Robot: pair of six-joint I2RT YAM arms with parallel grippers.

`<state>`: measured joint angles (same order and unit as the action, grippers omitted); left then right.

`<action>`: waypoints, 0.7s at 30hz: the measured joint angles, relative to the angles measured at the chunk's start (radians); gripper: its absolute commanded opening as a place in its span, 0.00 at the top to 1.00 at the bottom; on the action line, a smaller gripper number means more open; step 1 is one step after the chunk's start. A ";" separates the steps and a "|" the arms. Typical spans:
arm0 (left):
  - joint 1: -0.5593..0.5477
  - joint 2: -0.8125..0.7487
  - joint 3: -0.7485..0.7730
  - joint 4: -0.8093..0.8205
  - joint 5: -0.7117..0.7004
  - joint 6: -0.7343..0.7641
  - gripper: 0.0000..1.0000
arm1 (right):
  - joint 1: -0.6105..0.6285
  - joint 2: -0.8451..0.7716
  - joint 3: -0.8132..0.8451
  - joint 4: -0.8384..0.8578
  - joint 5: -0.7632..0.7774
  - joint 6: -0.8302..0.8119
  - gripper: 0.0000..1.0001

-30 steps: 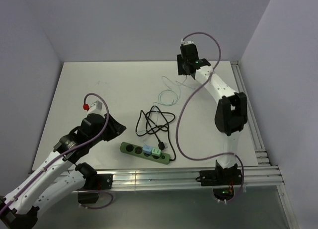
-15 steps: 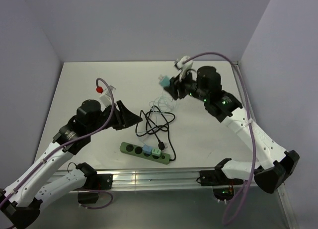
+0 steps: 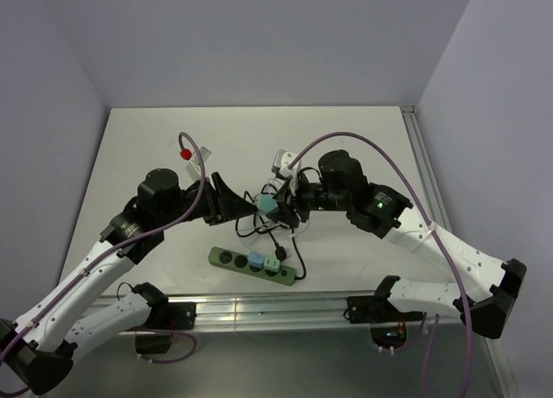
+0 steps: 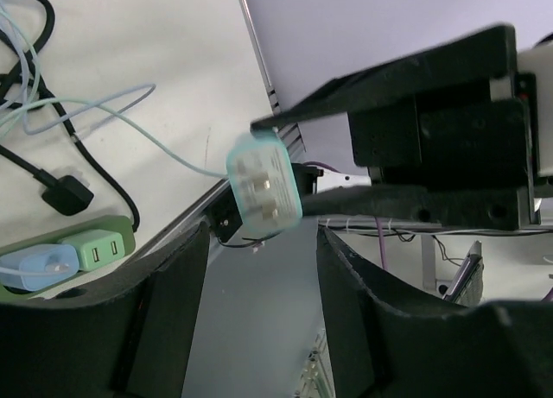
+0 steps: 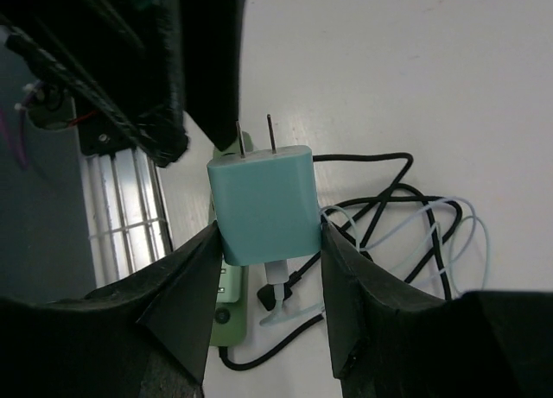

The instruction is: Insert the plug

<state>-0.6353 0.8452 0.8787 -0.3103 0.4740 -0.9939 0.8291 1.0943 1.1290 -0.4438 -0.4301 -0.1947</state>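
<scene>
A teal plug (image 3: 269,205) with two prongs is held in my right gripper (image 3: 278,206), well above the table. In the right wrist view the plug (image 5: 266,204) sits between the fingers, my right gripper (image 5: 266,232) shut on its sides, prongs pointing away. A thin pale cable (image 5: 449,234) hangs from it. My left gripper (image 3: 232,204) is open and empty, its tips just left of the plug. The left wrist view shows the plug's (image 4: 263,184) prong face just beyond my left gripper (image 4: 259,286). The green power strip (image 3: 226,258) lies below, near the front edge.
A light blue adapter (image 3: 256,260) and a green adapter (image 3: 271,264) sit in the strip. A coiled black cable (image 3: 275,234) lies under both grippers. An aluminium rail (image 3: 285,310) runs along the table's near edge, and grey walls stand behind and at both sides.
My right gripper has carried the teal plug from the back of the table down to the middle. My left arm has swung right, bringing its open gripper close to the plug.
</scene>
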 measured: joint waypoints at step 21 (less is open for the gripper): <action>0.006 0.040 -0.062 0.067 0.066 -0.064 0.64 | 0.094 0.053 0.022 -0.022 0.054 -0.002 0.94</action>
<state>-0.6296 0.8856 0.8169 -0.2436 0.5404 -1.0584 0.9230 1.1473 1.1511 -0.4656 -0.3763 -0.1963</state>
